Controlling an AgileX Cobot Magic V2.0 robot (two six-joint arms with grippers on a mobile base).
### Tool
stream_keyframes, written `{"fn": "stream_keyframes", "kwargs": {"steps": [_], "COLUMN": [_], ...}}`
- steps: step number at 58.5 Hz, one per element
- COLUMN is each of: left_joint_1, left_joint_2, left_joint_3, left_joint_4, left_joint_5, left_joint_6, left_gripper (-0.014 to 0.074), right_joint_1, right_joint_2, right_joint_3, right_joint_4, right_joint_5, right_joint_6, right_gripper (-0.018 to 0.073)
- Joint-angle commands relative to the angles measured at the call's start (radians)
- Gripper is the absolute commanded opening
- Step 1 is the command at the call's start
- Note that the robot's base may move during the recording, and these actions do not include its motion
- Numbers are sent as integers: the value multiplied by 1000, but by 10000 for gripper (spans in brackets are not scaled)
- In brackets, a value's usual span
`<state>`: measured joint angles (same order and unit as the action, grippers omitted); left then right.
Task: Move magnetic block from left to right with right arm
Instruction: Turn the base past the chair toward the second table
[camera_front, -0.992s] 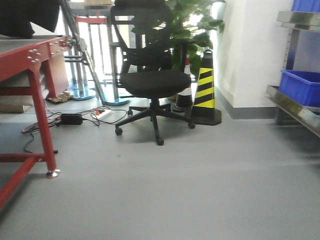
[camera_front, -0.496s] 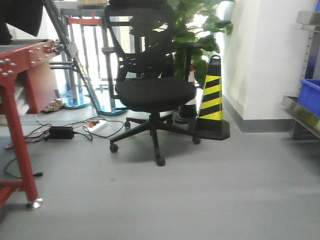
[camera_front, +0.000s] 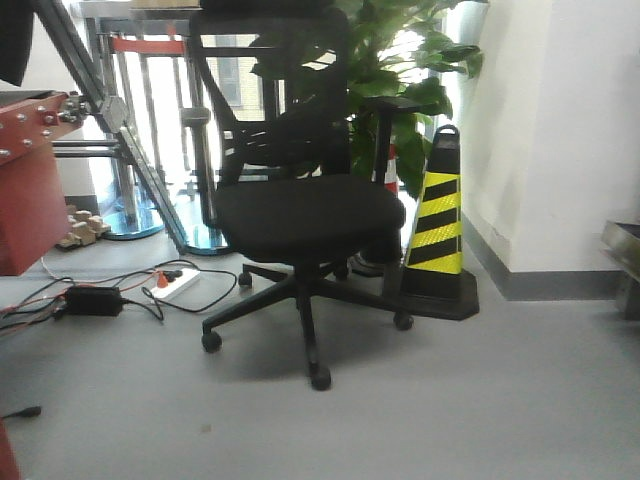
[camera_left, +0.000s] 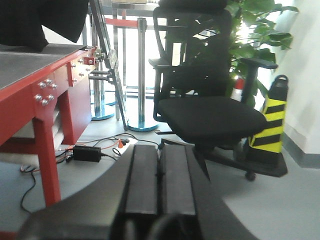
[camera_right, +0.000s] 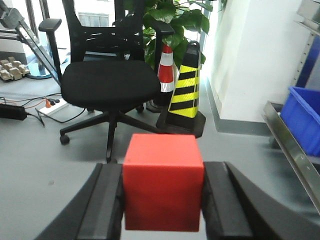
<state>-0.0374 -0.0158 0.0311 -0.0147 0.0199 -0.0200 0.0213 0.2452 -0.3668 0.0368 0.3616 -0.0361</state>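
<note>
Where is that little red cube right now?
In the right wrist view, the magnetic block sits clamped in the right gripper, low centre, with the black office chair and striped cone on the floor beyond.

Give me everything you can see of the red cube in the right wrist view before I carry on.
The small bright red matte cube is plain and unmarked, with smooth faces and crisp edges. Mainly its near face shows; the back is hidden. It sits square and level, clamped in the right gripper, whose dark fingers press on its left and right faces. It is held clear of the grey floor; nothing else visibly touches it.
</note>
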Motion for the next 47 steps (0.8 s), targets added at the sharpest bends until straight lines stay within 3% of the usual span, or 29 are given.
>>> {"fn": "stream_keyframes", "kwargs": {"steps": [1, 47], "left_joint_1": [-6, -6], "left_joint_2": [-7, -7], "left_joint_3": [10, 10], "left_joint_4": [-8, -8], "left_joint_5": [-83, -83], "left_joint_6": [-1, -1], "left_gripper": [-117, -117], "right_joint_1": [-7, -7], "right_joint_2": [10, 10], "right_joint_3": [-30, -30], "right_joint_4": [-2, -2], "right_joint_5": [-90, -90], "right_joint_6": [-8, -8], "right_gripper": [387, 387]}}
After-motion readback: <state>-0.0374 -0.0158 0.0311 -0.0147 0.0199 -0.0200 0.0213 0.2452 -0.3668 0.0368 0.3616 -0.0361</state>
